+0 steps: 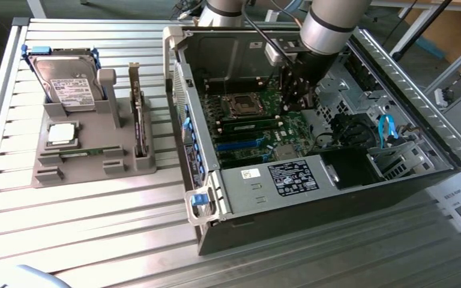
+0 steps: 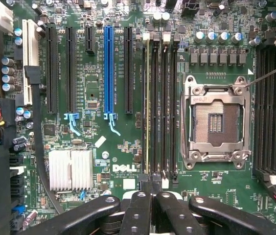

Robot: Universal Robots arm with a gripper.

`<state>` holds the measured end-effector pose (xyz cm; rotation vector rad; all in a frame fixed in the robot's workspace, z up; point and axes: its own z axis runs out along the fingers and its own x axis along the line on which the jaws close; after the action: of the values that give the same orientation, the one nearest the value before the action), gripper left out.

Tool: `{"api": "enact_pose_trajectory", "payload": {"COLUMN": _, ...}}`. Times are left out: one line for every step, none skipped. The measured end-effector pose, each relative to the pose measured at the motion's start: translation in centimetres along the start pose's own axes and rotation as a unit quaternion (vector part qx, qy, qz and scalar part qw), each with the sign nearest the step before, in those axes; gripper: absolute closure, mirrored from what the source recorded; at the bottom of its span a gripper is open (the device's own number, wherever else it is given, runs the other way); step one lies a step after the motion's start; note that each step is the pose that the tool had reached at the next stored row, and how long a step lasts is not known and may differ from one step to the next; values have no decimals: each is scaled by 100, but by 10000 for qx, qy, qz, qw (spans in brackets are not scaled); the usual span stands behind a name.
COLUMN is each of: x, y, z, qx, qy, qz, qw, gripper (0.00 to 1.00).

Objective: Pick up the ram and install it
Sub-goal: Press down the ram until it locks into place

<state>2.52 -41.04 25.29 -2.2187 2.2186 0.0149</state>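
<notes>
One slatted aluminium table (image 1: 94,228) carries an open black-and-grey computer tower case (image 1: 319,222), laid on its side, with a grey plastic parts holder (image 1: 78,171) at nine o'clock from it in the exterior view. A silver-grey robot arm (image 1: 326,24) reaches into the case from twelve o'clock, over the green motherboard (image 2: 99,63). On the holder stand a silver hard drive in a blue frame (image 1: 70,84) and, at three o'clock from it, a tall circuit card with a metal bracket (image 1: 138,114). The black gripper (image 2: 150,198), fingers pressed together, sits at one end of the ram (image 2: 148,107), a thin green stick seated on edge in a black slot, farthest from the empty metal CPU socket (image 2: 216,120) in the four-slot bank beside it. Whether the fingertips touch the stick cannot be told. A square silver CPU chip (image 1: 62,133) lies flat on the holder at six o'clock from the drive.
</notes>
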Motion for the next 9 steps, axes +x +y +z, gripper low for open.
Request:
{"api": "enact_pose_trajectory", "payload": {"x": 0, "y": -1, "z": 7, "qx": 0, "qy": 0, "qz": 0, "qw": 10000, "gripper": 90}}
{"api": "enact_pose_trajectory", "payload": {"x": 0, "y": -2, "z": 13, "qx": 0, "qy": 0, "qz": 0, "qw": 10000, "gripper": 90}}
{"api": "enact_pose_trajectory", "payload": {"x": 0, "y": -3, "z": 20, "qx": 0, "qy": 0, "qz": 0, "qw": 10000, "gripper": 90}}
{"api": "enact_pose_trajectory", "payload": {"x": 0, "y": -3, "z": 29, "qx": 0, "qy": 0, "qz": -1, "qw": 10000, "gripper": 90}}
{"api": "enact_pose_trajectory", "payload": {"x": 0, "y": -4, "z": 37, "qx": 0, "qy": 0, "qz": 0, "qw": 10000, "gripper": 90}}
{"api": "enact_pose_trajectory", "payload": {"x": 0, "y": -5, "z": 46, "qx": 0, "qy": 0, "qz": 0, "qw": 10000, "gripper": 90}}
{"api": "enact_pose_trajectory", "payload": {"x": 1, "y": -6, "z": 56, "qx": 0, "qy": 0, "qz": 0, "qw": 10000, "gripper": 90}}
{"api": "enact_pose_trajectory", "payload": {"x": 1, "y": -7, "z": 65, "qx": 0, "qy": 0, "qz": 0, "qw": 10000, "gripper": 90}}
{"api": "enact_pose_trajectory", "payload": {"x": 1, "y": -8, "z": 75, "qx": 0, "qy": 0, "qz": 0, "qw": 10000, "gripper": 90}}
